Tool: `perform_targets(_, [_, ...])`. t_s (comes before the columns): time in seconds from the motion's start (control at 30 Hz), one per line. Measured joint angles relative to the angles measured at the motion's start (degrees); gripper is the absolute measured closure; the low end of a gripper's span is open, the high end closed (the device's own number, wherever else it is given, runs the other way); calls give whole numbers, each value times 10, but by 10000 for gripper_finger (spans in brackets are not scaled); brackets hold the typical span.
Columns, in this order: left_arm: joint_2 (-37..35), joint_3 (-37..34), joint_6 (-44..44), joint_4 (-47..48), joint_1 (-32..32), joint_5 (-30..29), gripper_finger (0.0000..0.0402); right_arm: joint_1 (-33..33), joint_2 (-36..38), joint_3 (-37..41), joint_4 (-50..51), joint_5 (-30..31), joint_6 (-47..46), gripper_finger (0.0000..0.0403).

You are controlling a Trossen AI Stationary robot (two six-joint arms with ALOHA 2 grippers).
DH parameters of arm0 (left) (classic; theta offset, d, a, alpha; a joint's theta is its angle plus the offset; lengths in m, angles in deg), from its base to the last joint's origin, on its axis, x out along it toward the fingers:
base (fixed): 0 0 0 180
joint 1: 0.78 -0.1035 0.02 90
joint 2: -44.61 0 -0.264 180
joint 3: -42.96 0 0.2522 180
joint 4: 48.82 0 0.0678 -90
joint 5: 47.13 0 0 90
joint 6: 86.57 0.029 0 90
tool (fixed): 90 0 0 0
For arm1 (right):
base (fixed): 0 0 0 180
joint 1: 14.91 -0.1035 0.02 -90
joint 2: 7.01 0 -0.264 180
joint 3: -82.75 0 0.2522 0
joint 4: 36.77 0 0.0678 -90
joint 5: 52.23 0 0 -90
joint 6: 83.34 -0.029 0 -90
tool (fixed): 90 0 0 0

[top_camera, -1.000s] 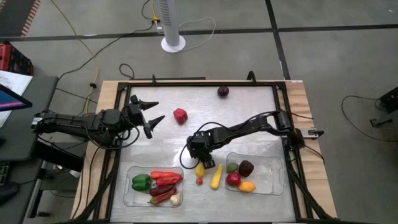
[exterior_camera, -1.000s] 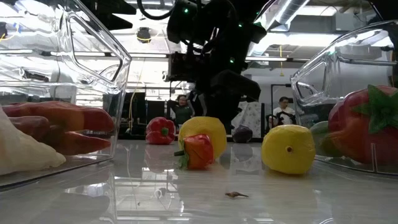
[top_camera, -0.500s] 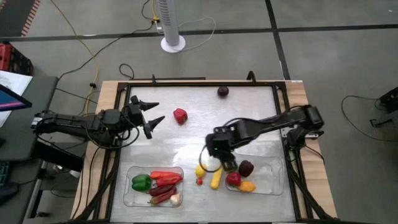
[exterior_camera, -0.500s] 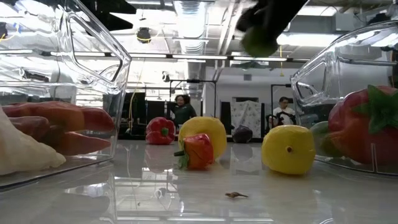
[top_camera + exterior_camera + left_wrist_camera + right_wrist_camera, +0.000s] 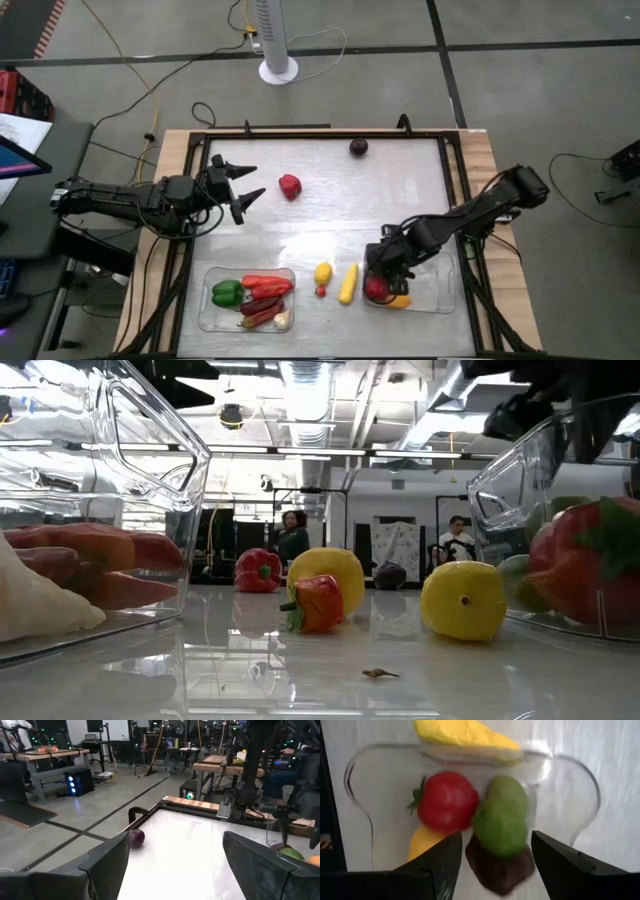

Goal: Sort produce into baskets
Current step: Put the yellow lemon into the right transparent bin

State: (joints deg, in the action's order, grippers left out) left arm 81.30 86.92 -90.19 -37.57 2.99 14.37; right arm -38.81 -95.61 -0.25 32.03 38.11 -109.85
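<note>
My right gripper [image 5: 385, 270] hangs open over the right clear tray [image 5: 440, 292]. In the right wrist view its fingers stand on either side of a green fruit [image 5: 500, 830] without touching it. That fruit lies on a dark plum [image 5: 497, 870], beside another green fruit [image 5: 507, 795], a red fruit [image 5: 445, 800] and a yellow piece [image 5: 422, 842]. My left gripper [image 5: 240, 182] waits open at the table's left. The left tray [image 5: 212, 312] holds peppers, chillies and garlic. A lemon [image 5: 323, 272], a yellow corn [image 5: 347, 284] and a small red piece [image 5: 321, 291] lie between the trays.
A red pepper [image 5: 290, 185] lies on the bare table near my left gripper. A dark plum [image 5: 358, 147] lies at the far edge and shows in the left wrist view [image 5: 136, 838]. A dark frame [image 5: 300, 133] rims the table. People stand in the room beyond [image 5: 292, 535].
My right gripper has risen from the table beside the lemon and gone toward the table's right and near edges, to over the right tray. Half a second ago it carried a green fruit in the air. That fruit now lies in the tray between its open fingers.
</note>
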Motion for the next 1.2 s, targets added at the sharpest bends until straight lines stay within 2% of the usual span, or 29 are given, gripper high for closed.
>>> perform_targets(0.1, [0,0,2,-3,0,-4,95,5,5,-31,39,11,9,137])
perform_targets(0.2, [0,0,3,-5,0,-5,95,5,4,-76,51,75,35,137])
perform_targets(0.3, [0,0,8,-4,0,-6,95,8,-12,-100,1,104,106,137])
perform_targets(0.43, [0,0,9,-4,0,-7,95,17,-57,-101,-148,102,230,137])
perform_targets(0.57, [0,0,9,-2,0,-7,95,25,-107,-101,-246,103,336,137])
perform_targets(0.73, [0,0,9,5,0,-6,95,39,-159,-101,-266,81,388,124])
perform_targets(1.03, [0,0,12,5,0,-6,95,46,-230,-109,-284,63,453,38])
perform_targets(1.2, [0,0,12,5,0,-6,95,53,-258,-140,-284,33,472,22])
